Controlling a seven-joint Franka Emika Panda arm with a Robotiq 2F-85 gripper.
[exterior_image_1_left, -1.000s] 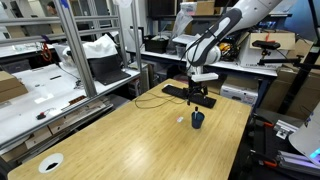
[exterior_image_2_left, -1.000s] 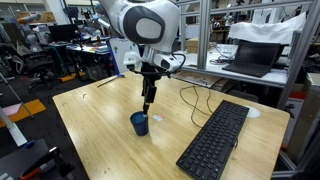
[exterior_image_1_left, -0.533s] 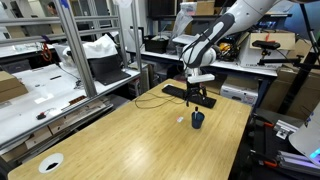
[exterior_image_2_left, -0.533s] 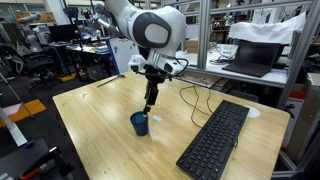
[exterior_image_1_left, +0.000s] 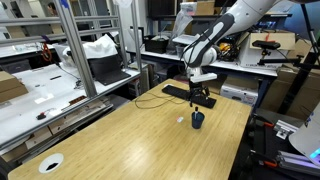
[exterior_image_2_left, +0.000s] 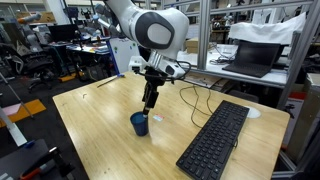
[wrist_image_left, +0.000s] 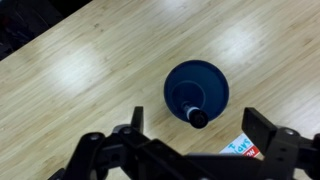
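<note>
The hand (exterior_image_2_left: 148, 101) hangs just above the blue cup (exterior_image_2_left: 140, 124), with its fingers apart and holding nothing. The cup stands upright on the wooden bench (exterior_image_2_left: 95, 130), left of the black keyboard (exterior_image_2_left: 215, 140). A dark marker (wrist_image_left: 197, 116) stands inside it.

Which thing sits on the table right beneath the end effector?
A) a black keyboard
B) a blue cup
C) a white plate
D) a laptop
B: the wrist view looks straight down on the blue cup, framed between the fingers of the open end effector, with the keyboard lying well aside.
</note>
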